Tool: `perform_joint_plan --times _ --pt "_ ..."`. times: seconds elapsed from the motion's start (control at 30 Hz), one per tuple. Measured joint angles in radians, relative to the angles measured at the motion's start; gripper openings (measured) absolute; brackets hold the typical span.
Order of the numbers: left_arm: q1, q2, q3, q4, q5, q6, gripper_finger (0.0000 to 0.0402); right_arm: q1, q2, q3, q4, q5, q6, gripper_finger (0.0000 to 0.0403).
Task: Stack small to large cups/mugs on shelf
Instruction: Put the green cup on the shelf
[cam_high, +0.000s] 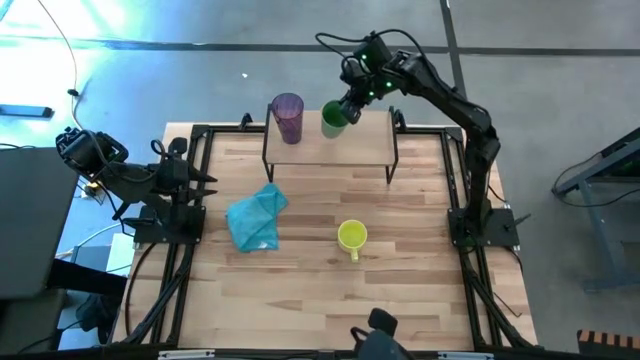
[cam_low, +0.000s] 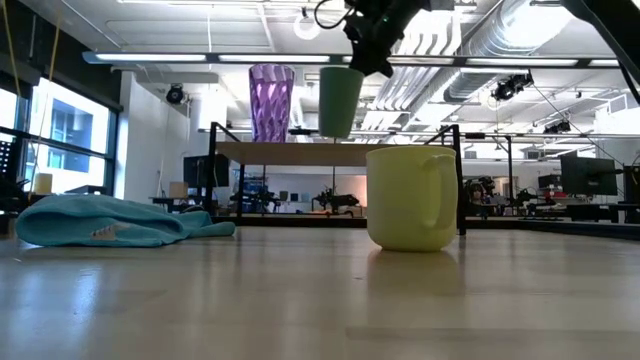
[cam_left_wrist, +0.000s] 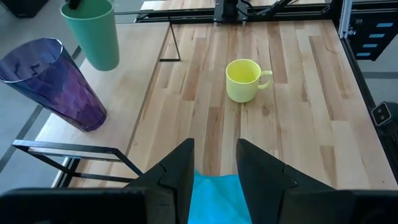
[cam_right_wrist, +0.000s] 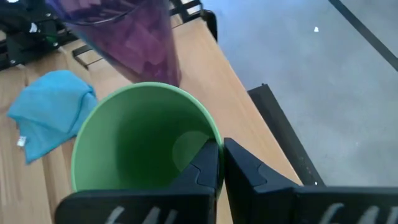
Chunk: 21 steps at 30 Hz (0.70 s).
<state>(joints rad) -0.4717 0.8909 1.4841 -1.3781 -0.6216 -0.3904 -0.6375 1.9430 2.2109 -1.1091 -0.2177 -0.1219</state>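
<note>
The purple tumbler (cam_high: 288, 118) stands upright on the left part of the shelf (cam_high: 365, 140), on its base. My right gripper (cam_high: 351, 108) is shut on the green cup (cam_high: 334, 119), just right of the tumbler and over the shelf; the cup also shows in the low view (cam_low: 340, 100). The yellow-green mug (cam_high: 352, 237) stands on the tabletop nearer the front, its handle toward the near edge. My left gripper (cam_high: 205, 180) waits open at the table's left edge, with the light blue cloth (cam_left_wrist: 214, 199) showing between its fingers. My right gripper holds the green cup by its rim (cam_right_wrist: 214, 144), on the side away from the tumbler. One finger (cam_right_wrist: 202, 168) is inside the cup and the other (cam_right_wrist: 252, 171) outside. The fingers come from above, slanting down. The cup hangs about upright, its base (cam_low: 338, 132) slightly above the shelf board.
The light blue cloth (cam_high: 257, 218) lies crumpled on the tabletop left of the mug. The shelf's black legs (cam_high: 392, 165) stand on the far part of the table. Black frame rails (cam_high: 190, 215) run along both table sides. Bare board lies on the shelf's right part.
</note>
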Motion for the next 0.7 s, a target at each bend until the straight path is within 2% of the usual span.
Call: perform_joint_plan --times 0.7 --pt "0.000 0.002 0.000 0.001 -0.018 -0.010 0.0108 0.002 0.038 0.000 -0.011 0.002 0.047 0.0000"
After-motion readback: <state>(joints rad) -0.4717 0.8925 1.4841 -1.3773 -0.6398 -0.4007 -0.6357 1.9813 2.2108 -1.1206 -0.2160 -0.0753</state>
